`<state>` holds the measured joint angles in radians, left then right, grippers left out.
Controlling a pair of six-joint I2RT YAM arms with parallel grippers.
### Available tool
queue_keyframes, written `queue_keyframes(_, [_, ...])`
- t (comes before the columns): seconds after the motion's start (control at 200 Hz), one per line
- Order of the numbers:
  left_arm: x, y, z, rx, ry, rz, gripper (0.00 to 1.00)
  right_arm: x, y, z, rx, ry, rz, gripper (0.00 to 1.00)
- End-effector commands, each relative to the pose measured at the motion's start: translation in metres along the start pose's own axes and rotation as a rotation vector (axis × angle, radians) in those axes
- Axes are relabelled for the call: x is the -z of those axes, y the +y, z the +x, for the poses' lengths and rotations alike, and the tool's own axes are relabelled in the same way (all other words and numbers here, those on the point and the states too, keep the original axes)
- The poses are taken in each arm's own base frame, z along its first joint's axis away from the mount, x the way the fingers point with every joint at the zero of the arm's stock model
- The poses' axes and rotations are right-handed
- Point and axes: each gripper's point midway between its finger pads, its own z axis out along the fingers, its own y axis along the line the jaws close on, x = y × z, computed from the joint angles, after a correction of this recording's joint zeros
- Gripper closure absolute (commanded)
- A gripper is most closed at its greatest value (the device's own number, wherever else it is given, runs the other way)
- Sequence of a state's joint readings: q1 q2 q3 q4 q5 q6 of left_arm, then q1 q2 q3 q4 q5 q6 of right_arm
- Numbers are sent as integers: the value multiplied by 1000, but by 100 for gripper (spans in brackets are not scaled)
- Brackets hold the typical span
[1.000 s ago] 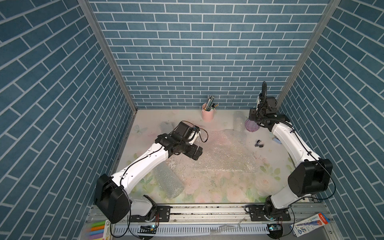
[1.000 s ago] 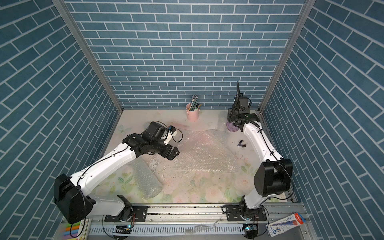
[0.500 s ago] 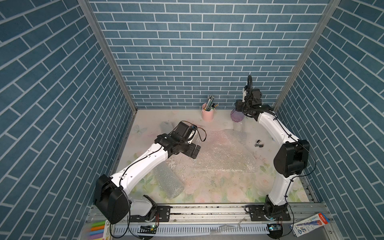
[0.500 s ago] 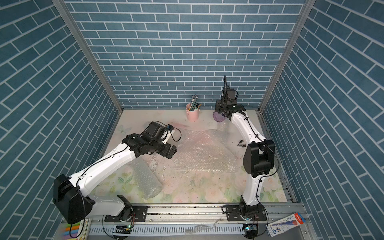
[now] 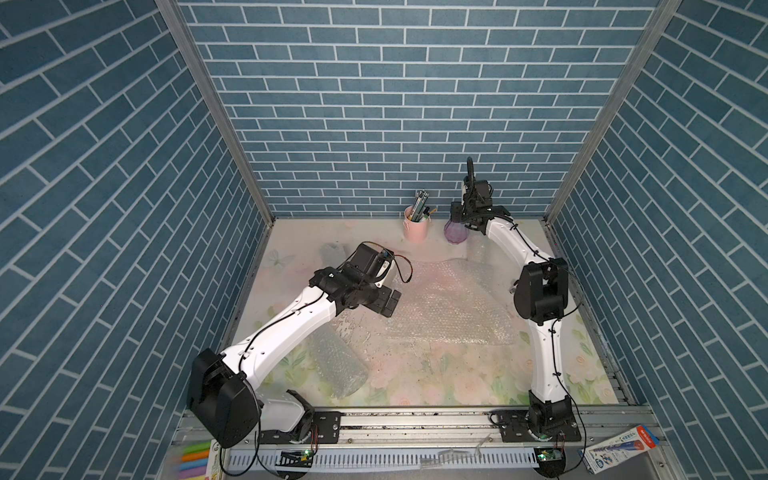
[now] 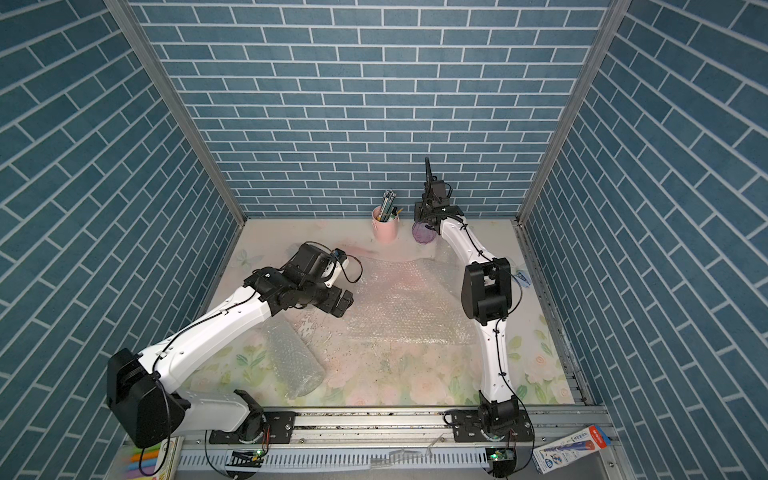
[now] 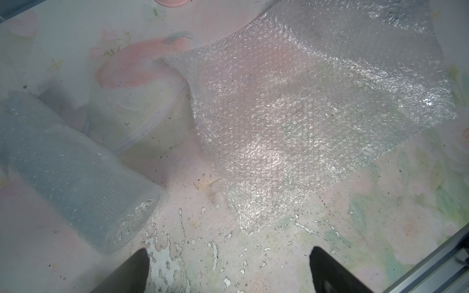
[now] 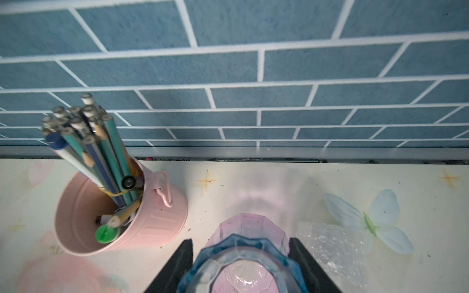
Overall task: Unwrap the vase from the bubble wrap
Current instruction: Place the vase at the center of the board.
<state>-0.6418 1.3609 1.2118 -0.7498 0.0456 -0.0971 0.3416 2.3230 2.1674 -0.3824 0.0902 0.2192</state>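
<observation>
As seen in both top views, across the lower middle of the frame: table (image 5: 299,237) (image 6: 286,241) with a pale flower print. At frame centre, lying flat and crinkled on this table: bubble wrap sheet (image 5: 449,303) (image 6: 399,303) (image 7: 304,114), clear and bubbly, shown close by the left wrist camera too. To the lower left of it and apart from it, partly under the left arm: bubble wrap roll (image 5: 338,368) (image 6: 293,359) (image 7: 76,172), a clear tube lying on its side. Above the sheet, near the back wall: pink bucket (image 5: 416,232) (image 6: 386,232) (image 8: 121,223) filled with pencils (image 8: 83,142). Just to the right of the bucket, not touching it: vase (image 5: 455,235) (image 6: 423,235) (image 8: 246,253), bare of wrap, purple glass with a blue rim. Clamped on the vase from two sides: right gripper (image 5: 460,217) (image 8: 241,247); not possible to tell if the base touches the table. Just left of the sheet, hovering over the table, jaws wide apart and empty: left gripper (image 5: 386,301) (image 6: 343,301) (image 7: 229,253).
</observation>
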Motion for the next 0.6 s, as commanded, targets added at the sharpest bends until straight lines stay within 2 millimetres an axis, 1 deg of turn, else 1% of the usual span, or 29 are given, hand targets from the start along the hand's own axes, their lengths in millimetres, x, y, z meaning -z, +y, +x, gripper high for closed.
queue_keyframes(0.0, [-2,-1,8,-3,30,2,0,2,12,-25,40,-78,-10,55])
queue_keyframes(0.11, [-3,-1,8,-5,31,4,0,-9,18,-17,73,-64,-7,54])
queue_keyframes(0.195, [-4,-2,8,-4,34,8,0,-13,21,-14,93,-50,-4,51])
queue_keyframes(0.285, [-5,-3,8,-4,36,12,1,-11,22,-16,94,-51,-4,48])
queue_keyframes(0.48, [-5,-3,8,-4,38,17,0,-12,26,-15,97,-34,-28,36])
queue_keyframes(0.595, [-5,-3,8,-4,37,17,0,-7,28,-20,100,-32,-33,31])
